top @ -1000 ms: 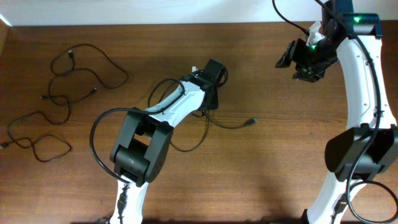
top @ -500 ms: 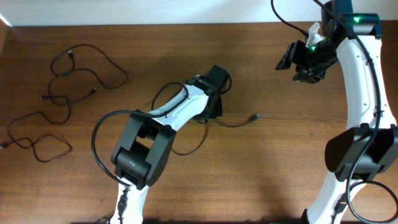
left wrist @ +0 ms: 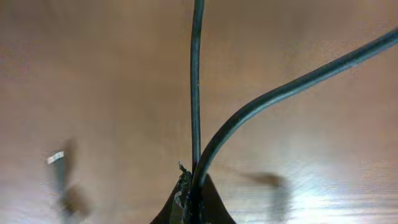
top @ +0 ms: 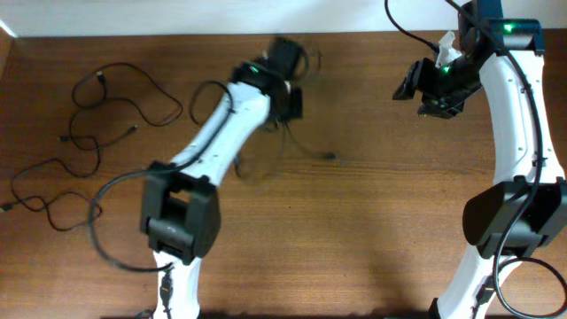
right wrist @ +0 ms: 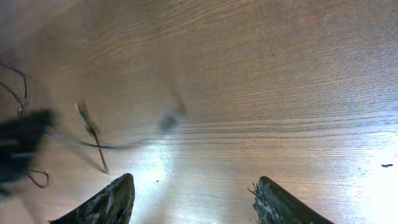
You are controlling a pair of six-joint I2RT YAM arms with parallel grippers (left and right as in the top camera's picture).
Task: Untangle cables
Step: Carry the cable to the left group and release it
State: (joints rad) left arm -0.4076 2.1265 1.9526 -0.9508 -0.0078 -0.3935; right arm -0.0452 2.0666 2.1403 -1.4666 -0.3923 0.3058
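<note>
My left gripper (top: 290,104) is shut on a thin black cable (top: 312,151) near the far middle of the table. The cable trails from it toward the front right and ends in a small plug (top: 332,158). In the left wrist view the jaws (left wrist: 193,196) are pinched together on this cable (left wrist: 196,87), and two strands rise from the tips, sharp against the blurred table. More cables (top: 124,89) lie in loose loops at the far left, with another loop (top: 58,202) nearer the left edge. My right gripper (top: 427,90) hangs open and empty, high at the back right (right wrist: 196,205).
The wooden table (top: 381,221) ends at a pale wall along the far edge. The left arm (top: 213,133) stretches diagonally across the middle. The right arm's base (top: 505,221) stands at the right, and a thick arm cable (top: 133,239) loops beside the left base.
My left gripper has shut on the cable and swung toward the far edge, dragging the cable and its plug left and back. The right arm has not moved.
</note>
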